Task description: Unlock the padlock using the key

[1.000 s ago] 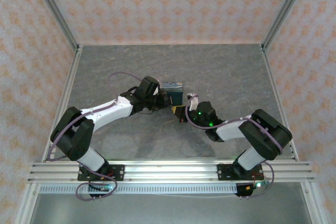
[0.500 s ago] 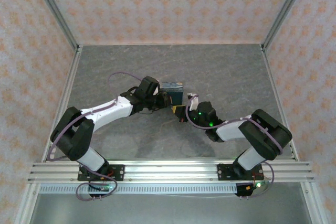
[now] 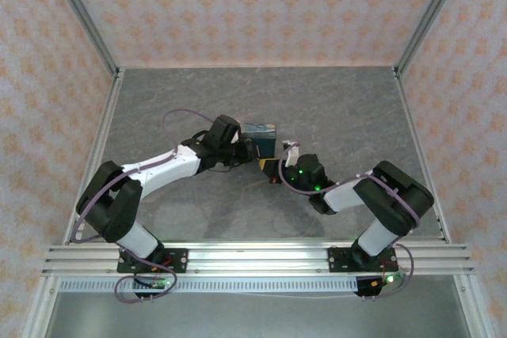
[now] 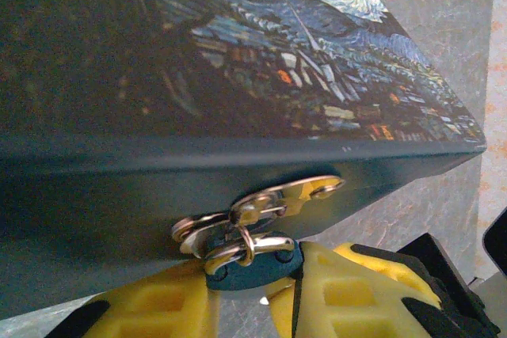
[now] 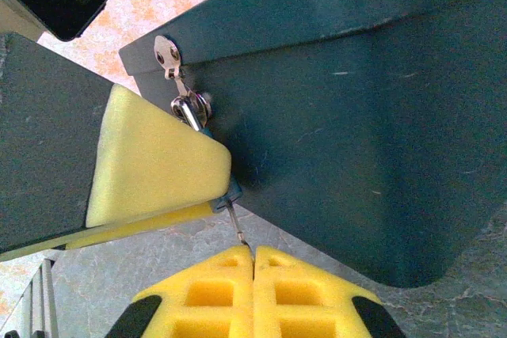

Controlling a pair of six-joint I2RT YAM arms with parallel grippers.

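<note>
Pinching the padlock: the left tool (image 4: 253, 284) was narrowed down on the padlock (image 4: 250, 268), with yellow fingers (image 4: 348, 294) squeezing its dark teal body from both sides.
Padlock: it hung at the front wall of the starry-night tin (image 4: 238, 61), and its silvery shackle (image 4: 247, 244) was looped through the tin's clasp (image 4: 277, 195).
Right tool: the right tool (image 5: 253, 259) was closed all the way, pads pressed flat together, and the key (image 5: 236, 225) stuck out from between the tips as a thin silvery sliver.
Key: it pointed up at the padlock's lower corner, which peeked out under the left tool's yellow pad. Whether the tip sat in the keyhole could not be told.
Left wrist view: this one gave the painted lid, the clasp and the shackle up close.
Right wrist view: this one gave the key's bare shaft and the tin's plain dark side wall.
Top view: both tools met at the tin's near edge, around the middle of the grey surface (image 3: 341, 108). Padlock and key were too small to pick out from up there.
</note>
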